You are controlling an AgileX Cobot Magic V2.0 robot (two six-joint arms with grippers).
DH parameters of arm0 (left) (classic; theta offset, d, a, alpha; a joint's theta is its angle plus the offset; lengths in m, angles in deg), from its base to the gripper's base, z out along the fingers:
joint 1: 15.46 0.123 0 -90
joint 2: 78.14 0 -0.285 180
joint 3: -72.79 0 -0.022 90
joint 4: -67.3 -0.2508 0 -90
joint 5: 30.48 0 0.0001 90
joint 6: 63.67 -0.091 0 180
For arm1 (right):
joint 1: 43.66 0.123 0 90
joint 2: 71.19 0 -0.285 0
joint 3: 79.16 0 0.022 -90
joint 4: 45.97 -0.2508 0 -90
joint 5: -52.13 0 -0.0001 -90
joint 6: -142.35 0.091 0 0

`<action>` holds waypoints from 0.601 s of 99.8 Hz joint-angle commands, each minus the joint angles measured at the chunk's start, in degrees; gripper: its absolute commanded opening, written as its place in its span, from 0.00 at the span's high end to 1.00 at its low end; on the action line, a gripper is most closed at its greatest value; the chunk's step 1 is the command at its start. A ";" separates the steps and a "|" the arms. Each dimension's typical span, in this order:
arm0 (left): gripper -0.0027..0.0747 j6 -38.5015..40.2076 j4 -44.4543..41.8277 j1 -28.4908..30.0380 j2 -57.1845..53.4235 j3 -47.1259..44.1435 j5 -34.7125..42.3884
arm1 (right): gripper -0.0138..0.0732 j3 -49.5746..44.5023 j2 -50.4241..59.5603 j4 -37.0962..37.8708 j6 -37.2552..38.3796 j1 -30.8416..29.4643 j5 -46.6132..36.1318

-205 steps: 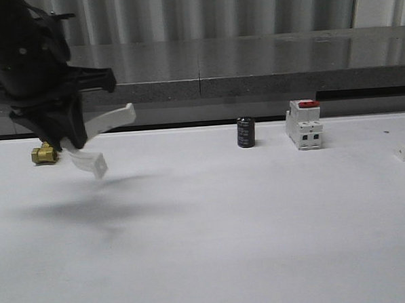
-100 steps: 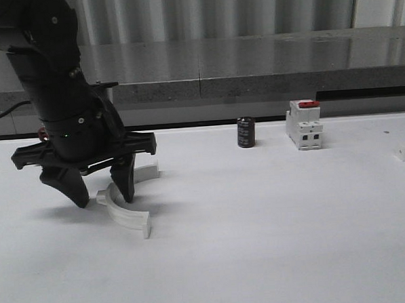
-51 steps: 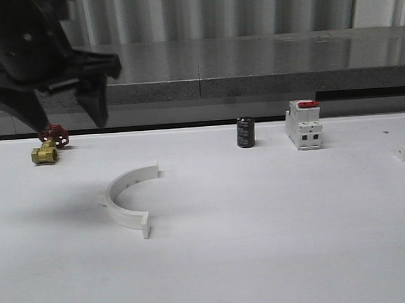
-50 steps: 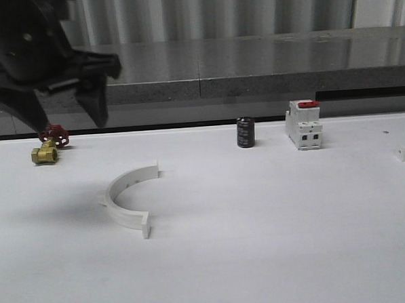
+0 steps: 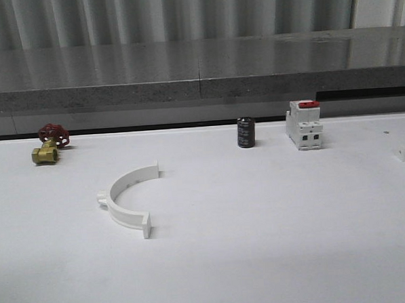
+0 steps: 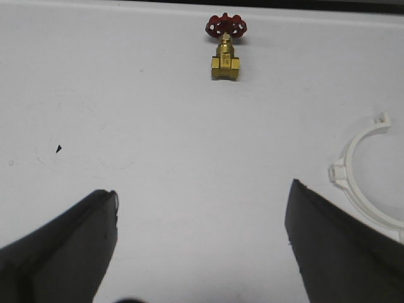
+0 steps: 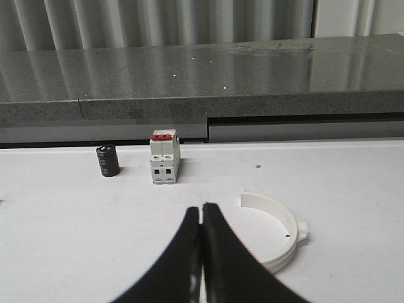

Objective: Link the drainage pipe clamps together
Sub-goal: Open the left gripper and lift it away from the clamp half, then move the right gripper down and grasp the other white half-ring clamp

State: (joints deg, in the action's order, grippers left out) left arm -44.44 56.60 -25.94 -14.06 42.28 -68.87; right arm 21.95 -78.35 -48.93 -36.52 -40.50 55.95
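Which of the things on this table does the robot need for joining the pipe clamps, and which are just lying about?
For the job:
- white half-ring clamp lying flat on the table
- second white half-ring clamp in front of the right tool

Just lying about:
- brass valve with a red handwheel
- small black cylinder
- white switch block with a red top

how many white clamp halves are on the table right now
2. One clamp half lies on the table's left side, nearer than the brass valve. The other clamp half lies right of the switch block, in the right wrist view, just beyond the shut right tool.
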 commanded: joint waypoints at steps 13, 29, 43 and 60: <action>0.26 -0.76 -0.56 0.29 -14.59 -7.03 3.52 | 0.92 1.15 1.05 0.06 -0.18 0.09 -4.47; 0.42 -0.76 -0.69 0.29 -23.56 -13.10 3.52 | 0.92 1.15 1.05 0.06 -0.18 0.09 -4.47; 0.73 -0.76 -0.69 0.29 -29.10 -16.69 3.52 | 0.92 1.15 1.05 0.06 -0.18 0.09 -4.47; 0.99 -0.76 -0.78 0.29 -31.88 -17.65 3.52 | 0.92 1.15 1.05 0.06 -0.18 0.09 -4.47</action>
State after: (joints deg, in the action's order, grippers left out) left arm -45.15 56.38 -25.94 -45.59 23.26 -69.09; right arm 21.95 -78.35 -48.93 -36.52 -40.50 55.95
